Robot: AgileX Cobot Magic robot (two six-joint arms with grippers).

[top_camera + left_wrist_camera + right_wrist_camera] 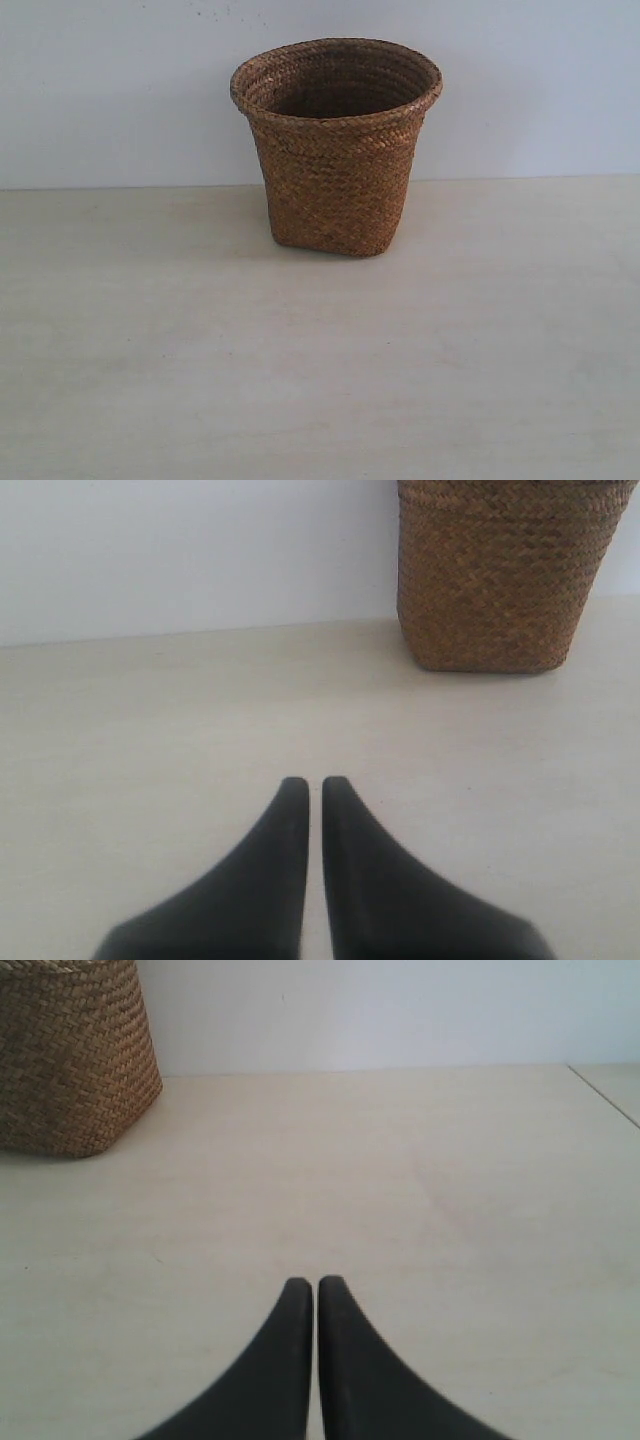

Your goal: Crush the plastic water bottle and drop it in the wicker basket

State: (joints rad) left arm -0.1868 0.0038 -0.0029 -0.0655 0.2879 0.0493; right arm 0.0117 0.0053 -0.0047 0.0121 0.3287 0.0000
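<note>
The brown wicker basket [336, 145] stands upright at the back middle of the pale table, against the white wall. Its woven side also shows in the left wrist view [505, 575] and the right wrist view [70, 1055]. The plastic water bottle is out of view in every frame; the basket's inside is dark and I cannot see what it holds. My left gripper [315, 783] is shut with nothing between its black fingers, well above bare table short of the basket. My right gripper [316, 1282] is likewise shut and empty. Neither gripper appears in the exterior view.
The light wooden table [320, 380] stretches from the wall to the front. A table edge or seam [605, 1095] runs diagonally at the far side of the right wrist view.
</note>
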